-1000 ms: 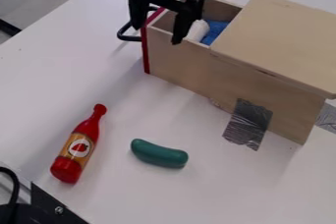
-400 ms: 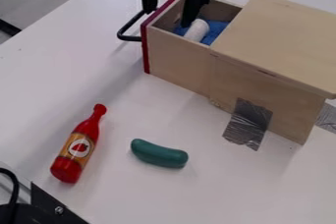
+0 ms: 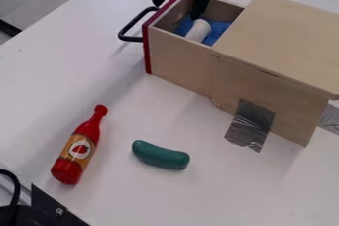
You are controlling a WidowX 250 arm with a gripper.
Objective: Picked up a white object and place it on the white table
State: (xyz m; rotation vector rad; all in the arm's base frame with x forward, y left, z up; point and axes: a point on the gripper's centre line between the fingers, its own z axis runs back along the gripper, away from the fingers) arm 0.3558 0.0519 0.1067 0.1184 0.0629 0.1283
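Found the end effector (image 3: 176, 12) at the top of the view, open, fingers well apart and gripping nothing. Saw one fingertip near the handle (image 3: 126, 30), outside the red front panel (image 3: 147, 51), and the other over the inside of the open wooden drawer (image 3: 177, 64). Spotted the white object (image 3: 197, 30) inside that drawer, on blue cloth (image 3: 217, 28), aslant and close to the near side wall, with its lower end partly hidden behind the rim.

Noted several things in the way around the white object: drawer walls at the sides, the red front panel between the two fingertips, and, to the right in the view, the flat top of the wooden box (image 3: 285, 36) over the rest of the drawer.

On the white worktop (image 3: 39, 91), saw grey tape (image 3: 250, 126) from the side of the box down to the surface, and more tape at the right edge. Nearer the camera, found a green curved object (image 3: 160, 155) lying on its side and, left of it and apart from it, a red bottle (image 3: 83, 148), also lying down, neck away from the camera. At the lower left corner, made out black hardware (image 3: 49, 207) and a black cable (image 3: 13, 185).
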